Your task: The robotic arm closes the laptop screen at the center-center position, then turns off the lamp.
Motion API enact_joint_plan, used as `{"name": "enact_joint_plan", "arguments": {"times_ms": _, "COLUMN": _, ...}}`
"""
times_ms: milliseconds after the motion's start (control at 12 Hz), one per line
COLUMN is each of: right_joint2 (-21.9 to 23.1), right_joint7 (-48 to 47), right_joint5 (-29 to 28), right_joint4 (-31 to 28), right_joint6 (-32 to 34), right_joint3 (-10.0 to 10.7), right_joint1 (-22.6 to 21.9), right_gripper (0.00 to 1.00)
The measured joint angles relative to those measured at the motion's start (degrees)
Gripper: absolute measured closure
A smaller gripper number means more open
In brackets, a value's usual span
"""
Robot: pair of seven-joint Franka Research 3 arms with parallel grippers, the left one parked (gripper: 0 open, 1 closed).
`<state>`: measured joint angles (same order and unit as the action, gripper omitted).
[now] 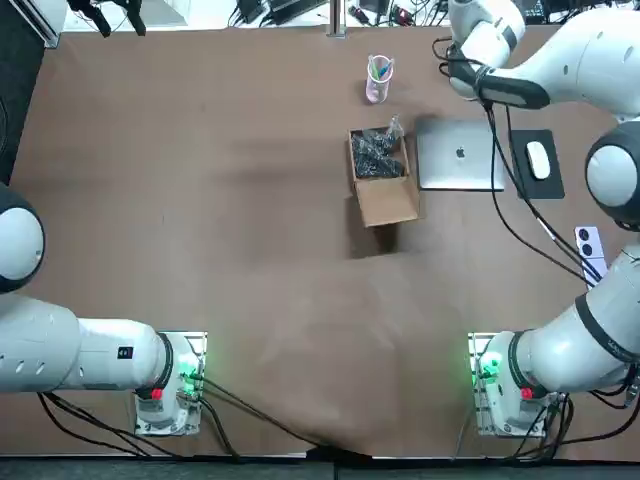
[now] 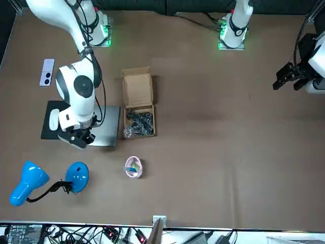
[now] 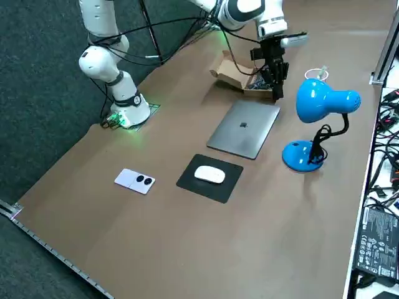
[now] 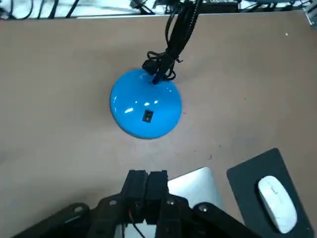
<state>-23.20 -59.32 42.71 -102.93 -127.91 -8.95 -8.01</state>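
Top view: the laptop (image 1: 460,155) lies shut on the table (image 1: 200,200), just beside an open cardboard box (image 1: 380,178). Front and right side views: my pincer (image 2: 81,138) hangs over the laptop's edge on the side facing the blue lamp (image 2: 77,175), whose round base stands on the table near that edge. Wrist view: my pincer's fingers (image 4: 157,179) are pressed together with nothing between them, above a laptop corner, with the lamp base beyond them and a white mouse (image 4: 277,204) on its pad off to one side.
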Motion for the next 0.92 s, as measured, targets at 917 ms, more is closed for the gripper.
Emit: {"name": "enact_joint_plan", "arguments": {"times_ms": 917, "right_joint2": -9.29, "right_joint7": -22.08, "right_joint5": 19.85, "right_joint4": 2.57, "right_joint6": -2.34, "right_joint3": 0.13, "right_joint1": -0.1, "right_gripper": 0.98}}
